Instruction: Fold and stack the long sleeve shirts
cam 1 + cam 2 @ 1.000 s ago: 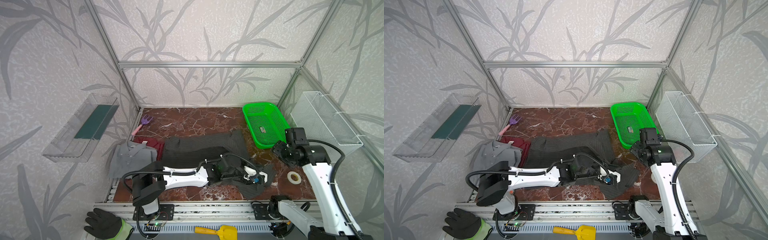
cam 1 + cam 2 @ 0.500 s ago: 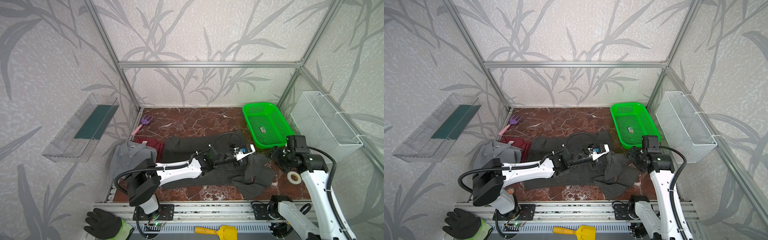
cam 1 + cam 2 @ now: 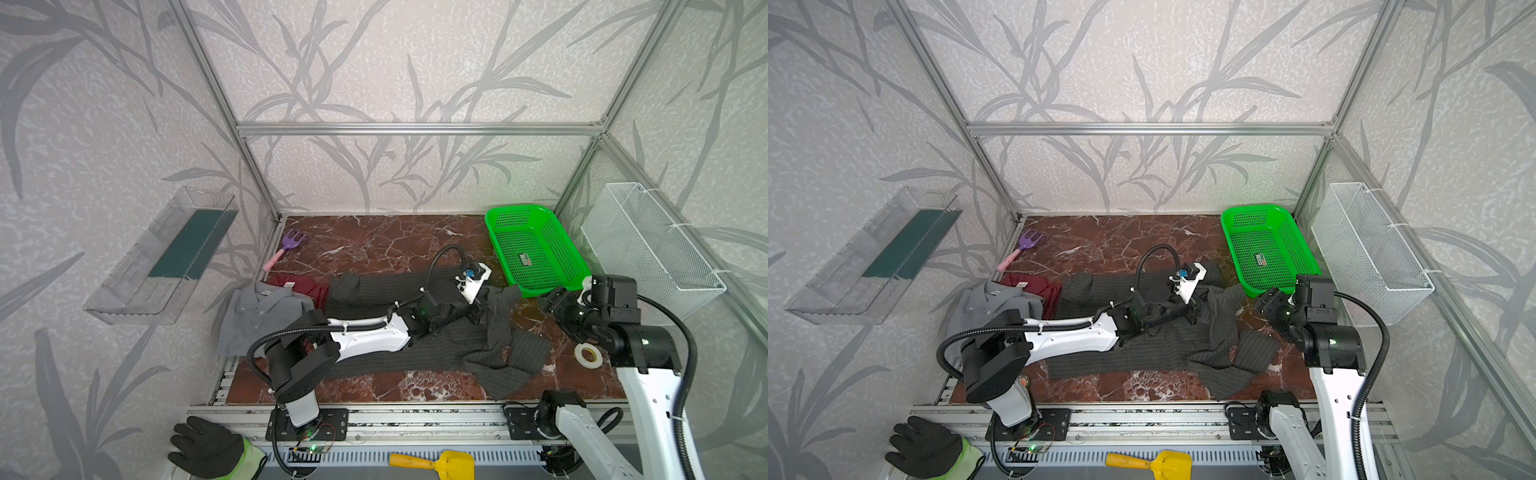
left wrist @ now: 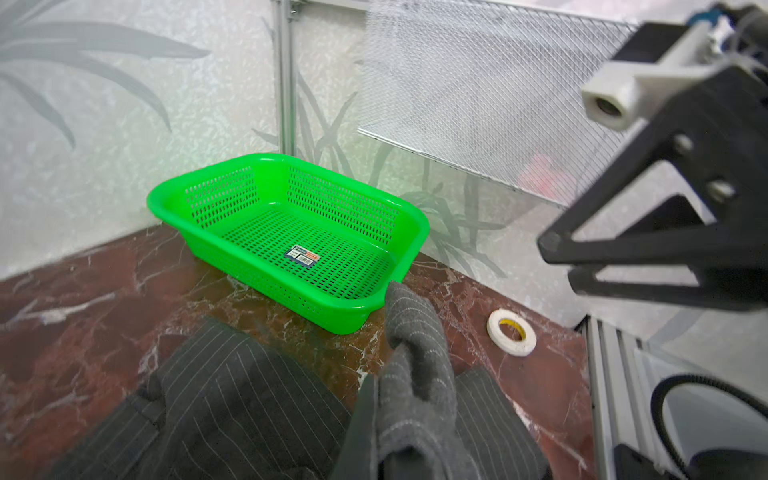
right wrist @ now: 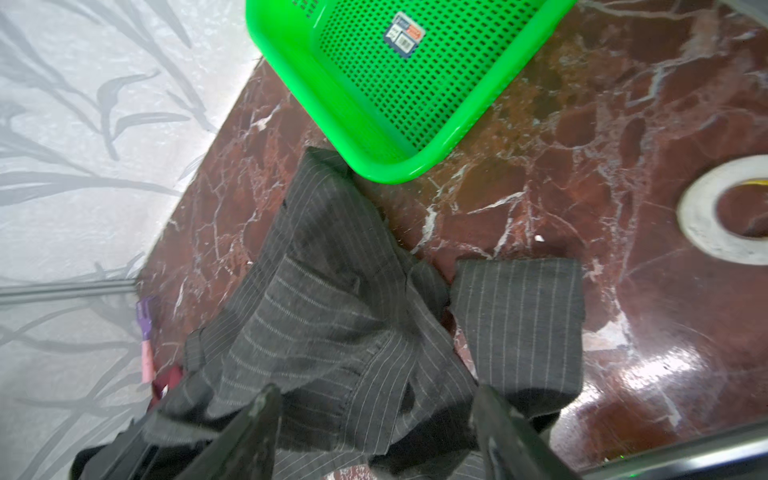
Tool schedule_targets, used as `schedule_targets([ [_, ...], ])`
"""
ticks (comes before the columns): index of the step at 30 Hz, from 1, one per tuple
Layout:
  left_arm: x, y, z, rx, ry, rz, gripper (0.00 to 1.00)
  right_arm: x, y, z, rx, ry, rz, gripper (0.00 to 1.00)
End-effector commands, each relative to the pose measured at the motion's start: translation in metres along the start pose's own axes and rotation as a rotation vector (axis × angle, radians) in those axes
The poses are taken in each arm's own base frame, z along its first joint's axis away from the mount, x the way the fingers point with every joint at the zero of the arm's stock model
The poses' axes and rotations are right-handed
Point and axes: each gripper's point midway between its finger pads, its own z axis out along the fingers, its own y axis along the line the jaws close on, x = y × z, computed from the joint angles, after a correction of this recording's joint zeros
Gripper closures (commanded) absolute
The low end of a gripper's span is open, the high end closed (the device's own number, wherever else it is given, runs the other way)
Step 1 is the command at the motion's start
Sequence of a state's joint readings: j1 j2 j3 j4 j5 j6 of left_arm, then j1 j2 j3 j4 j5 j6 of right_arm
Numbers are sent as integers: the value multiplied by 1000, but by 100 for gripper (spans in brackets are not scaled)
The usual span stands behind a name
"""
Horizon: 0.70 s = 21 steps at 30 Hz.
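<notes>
Moved back and leftward, left gripper (image 3: 480,309) apparently pinches pinstriped shirt (image 3: 436,349); right gripper (image 5: 374,395) gapes open.

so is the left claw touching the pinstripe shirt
Touching. In the left wrist view the pinstripe shirt bunches up out of the shut left claw, and both top views show the cloth pulled up to that claw.

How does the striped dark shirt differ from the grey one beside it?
The striped dark shirt is charcoal with thin pale lines; the grey shirt is plain. The striped one sprawls across the middle of the table; the grey one lies at its left edge. The left gripper is shut on a fold of the striped one; nothing holds the grey one. Both lie rumpled.
</notes>
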<state>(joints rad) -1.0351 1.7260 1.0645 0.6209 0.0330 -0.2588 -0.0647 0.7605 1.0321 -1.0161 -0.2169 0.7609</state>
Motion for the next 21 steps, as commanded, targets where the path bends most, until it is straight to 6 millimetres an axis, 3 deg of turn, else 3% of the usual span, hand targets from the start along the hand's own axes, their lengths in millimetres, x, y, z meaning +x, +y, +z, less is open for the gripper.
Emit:
schedule_targets([
  [1, -29, 27, 3, -95, -104, -267, 100, 19, 21, 12, -181, 84, 26, 30],
  [7, -38, 51, -2, -157, -173, -541, 100, 43, 21, 37, -319, 155, 142, 33],
  [10, -37, 54, -4, -153, -202, -613, 100, 47, 23, 47, -377, 174, 194, 34],
  [13, -44, 43, -3, -63, -243, -612, 100, 54, 27, 60, -450, 223, 273, 37],
  [18, -43, 37, -3, -12, -249, -634, 100, 51, 26, 62, -452, 198, 272, 37],
  [21, -43, 35, -5, 8, -262, -628, 100, 52, 25, 73, -487, 218, 334, 37],
])
